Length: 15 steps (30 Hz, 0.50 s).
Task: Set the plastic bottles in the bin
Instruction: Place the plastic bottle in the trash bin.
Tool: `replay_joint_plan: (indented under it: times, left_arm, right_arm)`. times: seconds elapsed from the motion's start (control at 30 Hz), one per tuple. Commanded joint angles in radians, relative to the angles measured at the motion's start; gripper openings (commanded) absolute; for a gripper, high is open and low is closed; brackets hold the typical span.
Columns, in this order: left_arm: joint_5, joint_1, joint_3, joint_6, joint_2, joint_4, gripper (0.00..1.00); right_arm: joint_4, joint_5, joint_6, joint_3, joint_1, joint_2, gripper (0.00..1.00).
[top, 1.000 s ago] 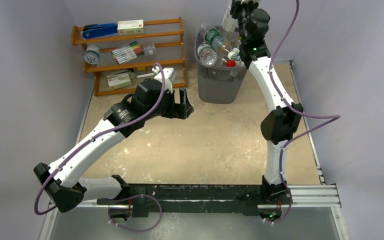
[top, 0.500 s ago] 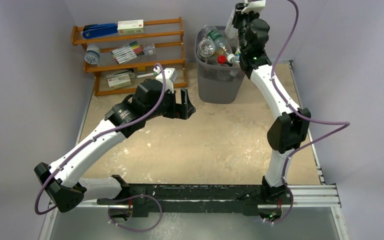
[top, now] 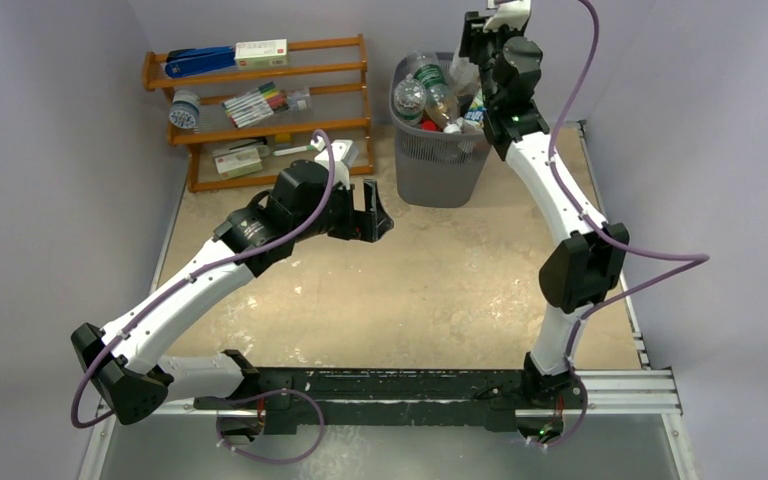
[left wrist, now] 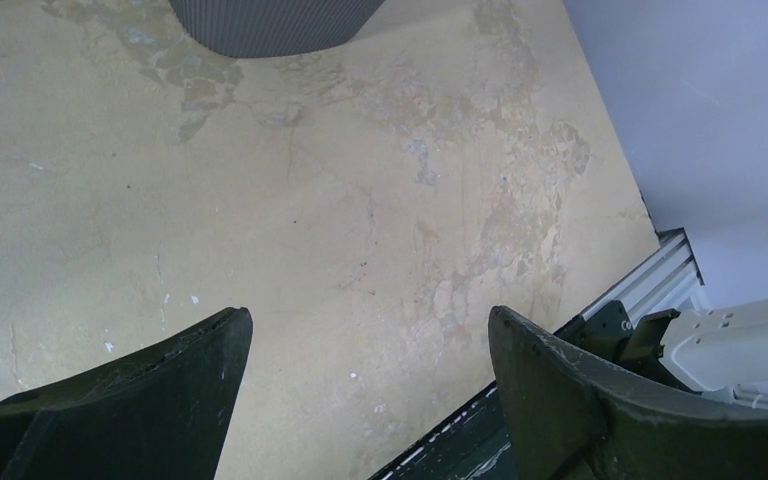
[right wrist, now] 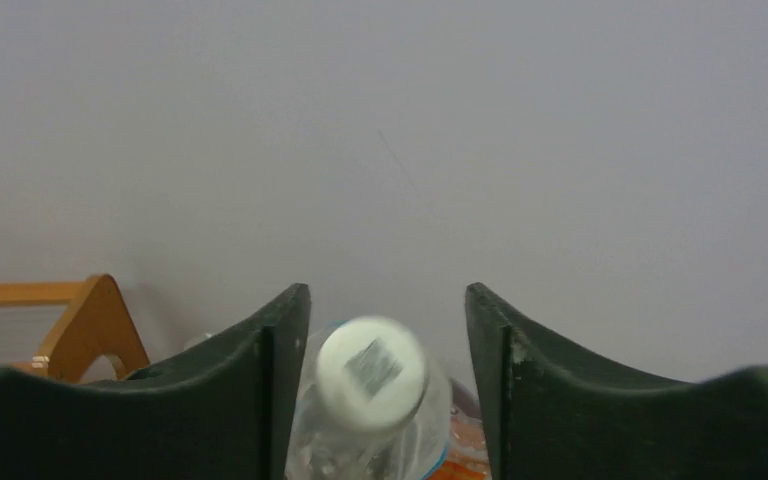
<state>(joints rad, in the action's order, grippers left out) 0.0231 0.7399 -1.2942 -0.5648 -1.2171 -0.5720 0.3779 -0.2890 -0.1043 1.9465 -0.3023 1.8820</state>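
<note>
The bin [top: 440,172], a dark grey mesh wastebasket, stands at the back of the table with several plastic bottles [top: 428,96] piled in it. My right gripper [top: 471,58] hangs over the bin's right rim. In the right wrist view its jaws [right wrist: 388,300] are parted around a clear bottle with a white cap [right wrist: 371,367]. That bottle is blurred, lies near the left finger and is clear of the right one. An orange label shows below it. My left gripper [top: 373,210] is open and empty above the table [left wrist: 370,330], with the bin's base [left wrist: 270,15] ahead of it.
A brown wooden shelf rack [top: 260,128] at the back left holds a blue stapler [top: 200,62], markers [top: 256,103] and small boxes. Grey walls close in behind the bin and on both sides. The black base rail [top: 410,385] runs along the near edge.
My right gripper came down over the bin with the white-capped bottle and its jaws have parted from it; the bottle looks blurred with motion. The left arm barely moved.
</note>
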Motion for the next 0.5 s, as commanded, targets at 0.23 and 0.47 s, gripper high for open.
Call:
replay_joint_plan:
  times: [0.23,0.47]
  left_arm:
    - [0.014,-0.007,0.017,-0.03,0.016,0.061,0.88]
    - [-0.035,-0.008,0.009,-0.034,0.005,0.047,0.89]
  right_arm:
    - [0.023,0.105,0.006,-0.21,-0.015,-0.283,0.68]
    - [-0.123,0.097,0.085,-0.134,0.003,-0.395,0.78]
